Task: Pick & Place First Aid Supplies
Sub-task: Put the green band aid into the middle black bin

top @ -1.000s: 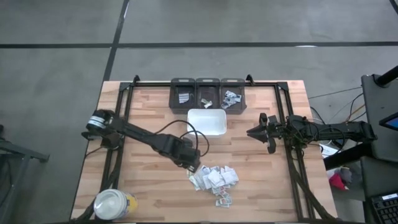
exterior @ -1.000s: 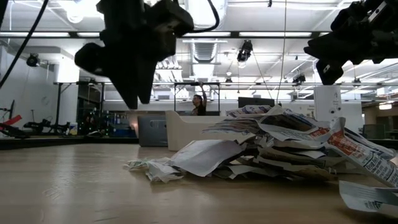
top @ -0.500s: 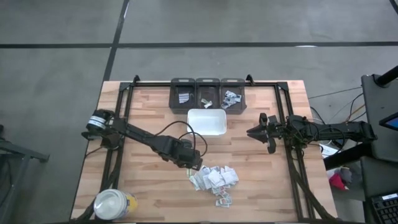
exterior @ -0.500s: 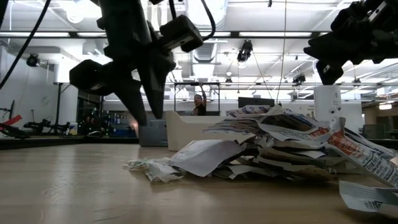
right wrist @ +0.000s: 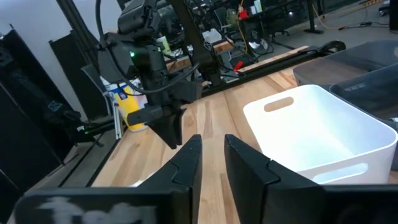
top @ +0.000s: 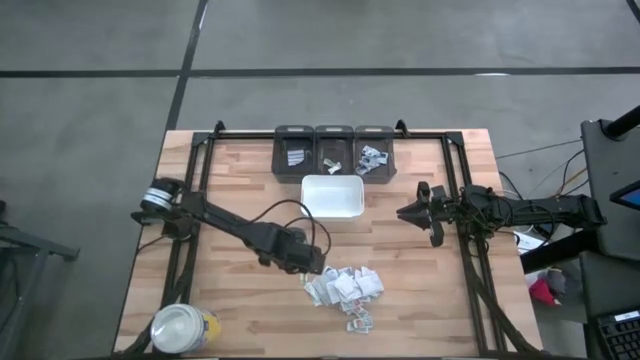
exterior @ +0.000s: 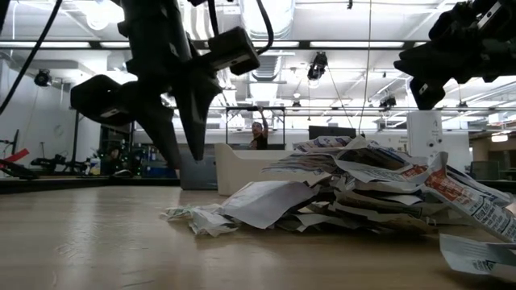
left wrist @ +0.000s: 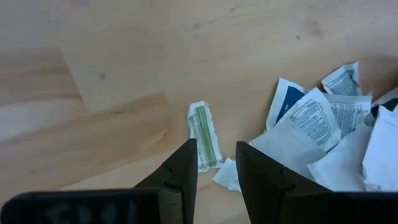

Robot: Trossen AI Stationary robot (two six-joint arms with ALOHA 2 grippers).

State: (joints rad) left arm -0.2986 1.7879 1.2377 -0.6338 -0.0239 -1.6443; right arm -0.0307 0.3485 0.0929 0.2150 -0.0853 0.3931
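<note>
Most packets (top: 345, 288) lie piled on the table, tray (top: 332, 196) empty, left gripper (left wrist: 216, 163) parted and empty above a green-striped sachet (left wrist: 204, 135).

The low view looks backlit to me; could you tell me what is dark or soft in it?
Low view: ceiling lights glare behind, so the left tool and right tool show as black silhouettes; the near table is soft, the packet pile sharper. Left wrist view: evenly lit, the green-striped packet crisp.

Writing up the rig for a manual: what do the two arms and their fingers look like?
Both arms are dark, nearly black, jointed links. The left gripper has a loose black cable looping above its wrist. The right gripper trails bundled cabling along its forearm. Each ends in two flat, tapering dark fingers.
</note>
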